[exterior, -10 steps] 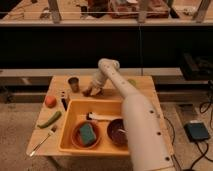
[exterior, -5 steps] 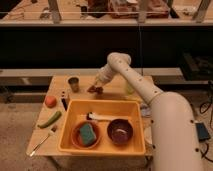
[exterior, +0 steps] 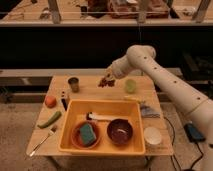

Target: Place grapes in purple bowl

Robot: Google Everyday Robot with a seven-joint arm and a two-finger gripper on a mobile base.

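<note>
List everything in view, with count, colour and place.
table: one, wooden, mid-frame
tub: one, yellow, table centre
purple bowl: one, maroon, tub's right
orange bowl: one, holds teal sponge, tub's left
grapes: one bunch, dark red, back centre
metal cup: one, grey, back left
round fruit: one, orange, left edge
green vegetable: one, green, front left
white cup: one, white, front right
pincer: one, pale, at the grapes

light: dim, warm, from overhead | brightest: pale wooden tabletop (exterior: 90, 86), yellow plastic tray (exterior: 66, 127) | background: near-black band behind | white arm's hand (exterior: 107, 79): over tabletop's far edge, top-lit | dark reddish-brown bunch of grapes (exterior: 104, 83): shadowy clump at hand | shadows: soft
</note>
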